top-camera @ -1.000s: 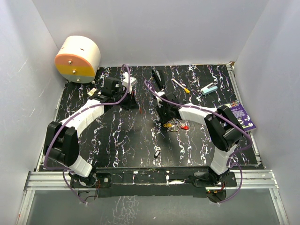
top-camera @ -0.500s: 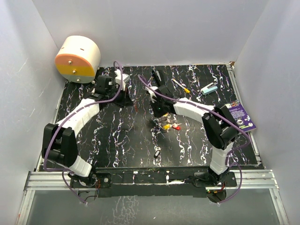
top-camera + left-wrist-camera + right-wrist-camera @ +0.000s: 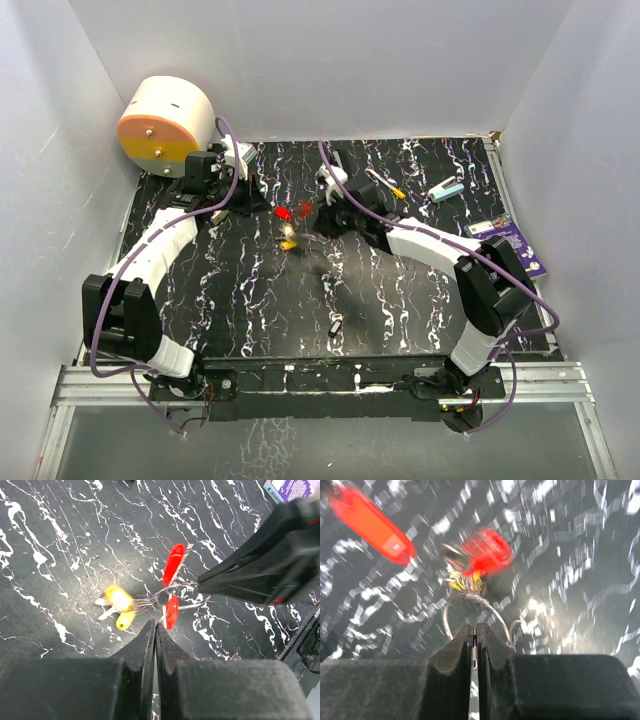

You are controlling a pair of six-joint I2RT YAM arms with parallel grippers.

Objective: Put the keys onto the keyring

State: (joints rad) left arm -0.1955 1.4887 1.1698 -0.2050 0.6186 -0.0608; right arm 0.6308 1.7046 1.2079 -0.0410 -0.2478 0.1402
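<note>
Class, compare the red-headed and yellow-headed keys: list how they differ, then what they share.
The red keys have red, longer heads; the yellow keys have yellow, stubbier ones. In the left wrist view the red keys sit nearer the right gripper, the yellow keys farther left. Both kinds have keys bunched at the keyring, which the right gripper pinches.

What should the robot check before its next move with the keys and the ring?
1. Right gripper gripping the ring: ok, shut on the wire.
2. Left gripper gripping something: cannot tell; its fingers are shut beside the small red key.
3. Every key threaded on the ring: cannot tell; the long red key and yellow keys bunch at it.
4. Right wrist view sharp: not ok, blurred.
5. Nothing left out: cannot tell; a small dark thing lies alone on the table.
</note>
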